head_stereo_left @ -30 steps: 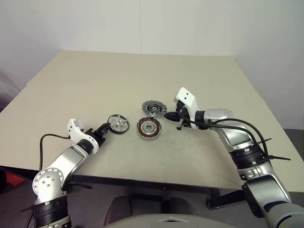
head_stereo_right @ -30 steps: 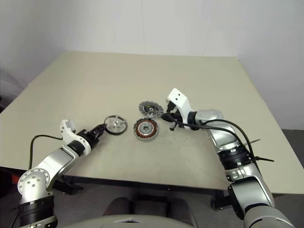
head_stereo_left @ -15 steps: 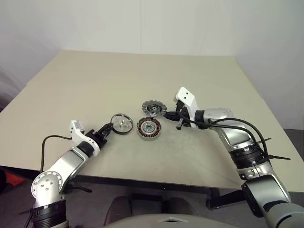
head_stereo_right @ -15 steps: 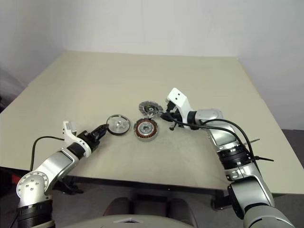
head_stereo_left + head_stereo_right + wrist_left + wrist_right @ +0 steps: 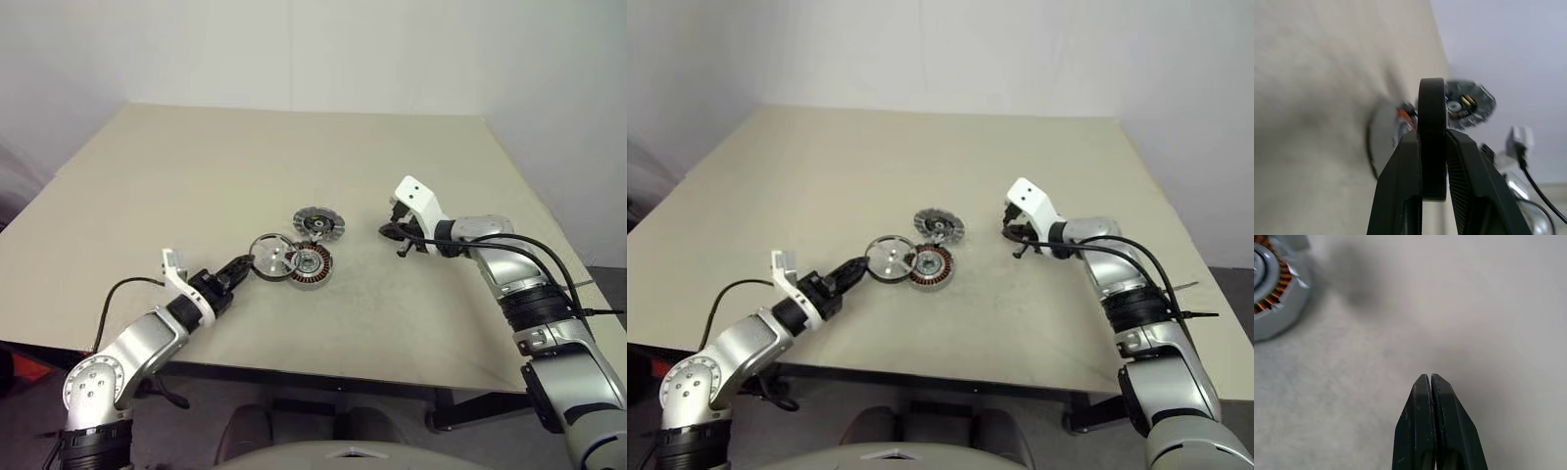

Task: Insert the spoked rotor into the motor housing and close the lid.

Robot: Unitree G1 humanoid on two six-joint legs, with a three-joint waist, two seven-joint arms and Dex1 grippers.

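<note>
Spreading across most of the head views, wide beige rectangular table [image 5: 196,186], its far edge against a pale wall, near edge low in the frame.

Reaching in from the lower left, silver and white left arm, with left gripper [image 5: 251,261] just left of centre. Black fingers [image 5: 1400,181] pinched narrow on the edge of the spoked rotor [image 5: 273,257], a thin flat black ring-shaped wheel with a pale inner face. Rotor tilted, lifted off the table, its right edge overlapping the motor housing [image 5: 312,262] in the head views; touching or just above, cannot tell. In the left wrist view, rotor [image 5: 1431,132] seen edge-on, clamped between the two fingers.

Reaching in from the lower right, silver right arm with a black cable along it, ending in right gripper [image 5: 386,230] right of centre, angled down toward the table. Fingers [image 5: 1422,426] pressed fully together, holding nothing, over bare tabletop.

At frame centre, motor housing, a low round puck with copper-brown windings around a silver hub and a dark outer rim, lying flat. Also at the upper-left corner of the right wrist view [image 5: 1271,289].

Just above and beside the housing, well left of the right gripper, lid [image 5: 318,223], a round grey disc lying with its silver segmented rim and dark centre face up.
</note>
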